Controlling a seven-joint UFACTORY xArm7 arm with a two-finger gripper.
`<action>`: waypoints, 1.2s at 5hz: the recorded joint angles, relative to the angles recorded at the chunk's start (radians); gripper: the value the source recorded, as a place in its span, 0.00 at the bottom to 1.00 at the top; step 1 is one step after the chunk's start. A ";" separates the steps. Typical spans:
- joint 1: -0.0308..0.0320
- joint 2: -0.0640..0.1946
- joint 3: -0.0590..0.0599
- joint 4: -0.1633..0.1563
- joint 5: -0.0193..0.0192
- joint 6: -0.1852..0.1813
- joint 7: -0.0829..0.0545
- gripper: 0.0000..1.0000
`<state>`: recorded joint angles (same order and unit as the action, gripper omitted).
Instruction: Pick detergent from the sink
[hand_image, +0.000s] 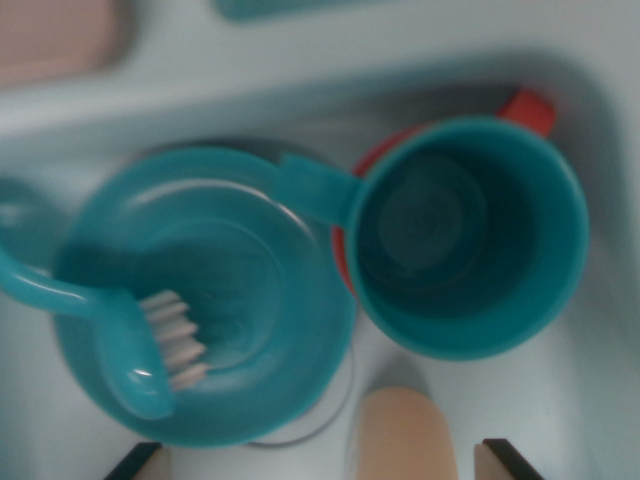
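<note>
Pale sink (600, 400), crowded: teal bowl (215, 300) with brush (150, 330) at left, teal cup (465, 235) at right. Beige detergent top (405, 435) at bottom centre, between jaws standing apart. Risk: fingertip clips cup or bowl rim on descent.

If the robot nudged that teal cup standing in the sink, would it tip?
Probably it would. The upright teal plastic cup looks tall, empty and light. It sits on a red cup and leans against the teal bowl, which might steady it.
</note>
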<state>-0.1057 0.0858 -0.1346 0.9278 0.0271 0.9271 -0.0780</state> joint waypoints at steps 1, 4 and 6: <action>-0.0043 0.005 -0.006 -0.027 0.0020 -0.027 -0.004 0.00; -0.0080 0.009 -0.010 -0.049 0.0037 -0.050 -0.007 0.00; -0.0107 0.012 -0.014 -0.066 0.0050 -0.067 -0.010 0.00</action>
<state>-0.1164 0.0983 -0.1483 0.8620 0.0321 0.8597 -0.0878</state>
